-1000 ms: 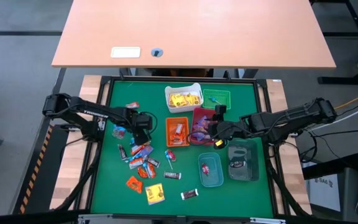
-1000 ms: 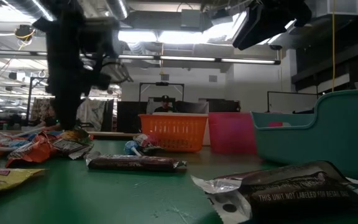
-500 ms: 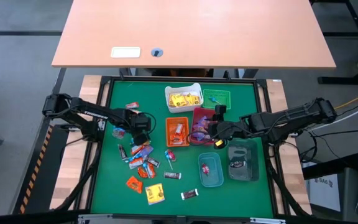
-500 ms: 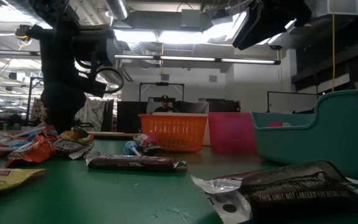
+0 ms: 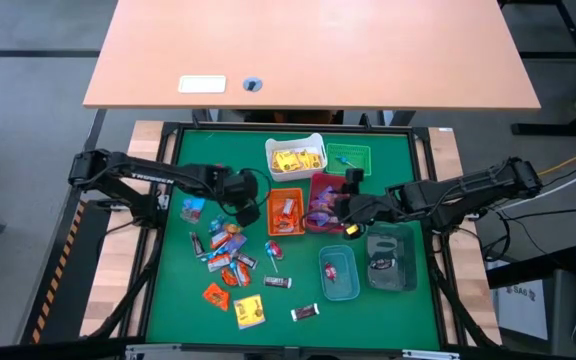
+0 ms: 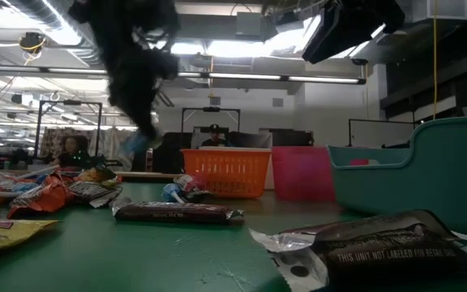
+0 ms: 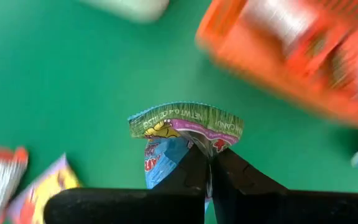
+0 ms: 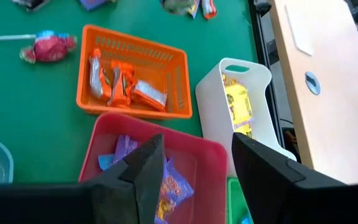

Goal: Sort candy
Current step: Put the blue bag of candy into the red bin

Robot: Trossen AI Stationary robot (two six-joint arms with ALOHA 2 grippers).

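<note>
My left gripper (image 5: 246, 208) hangs above the green mat just left of the orange bin (image 5: 286, 212), shut on a small candy (image 7: 182, 127) in a blue, green and purple wrapper. In the low view this candy (image 6: 134, 144) shows blurred under the dark gripper. More candy (image 5: 224, 250) lies in a loose heap on the mat below and nearer. My right gripper (image 5: 346, 216) waits open over the red bin (image 8: 197, 155), holding nothing. My left gripper pinches the candy between its two fingertips (image 7: 194, 168) at the wrapper's near end (image 7: 197, 148). The fingers slant down from above. The rest of the wrapper sticks out past the tips, its crimped edge arched, and the candy is lifted clear of the mat.
A white bin (image 5: 295, 155) with yellow sweets and a green bin (image 5: 349, 157) stand at the far side. A teal bin (image 5: 338, 272) and a clear bin (image 5: 390, 258) stand at the near right. Loose sweets (image 5: 250, 312) lie toward the near edge.
My left gripper has shut on the blue-and-green candy at the heap, lifted it clear of the mat and moved up and toward the table's right, nearer the orange bin. The right arm has kept still.
</note>
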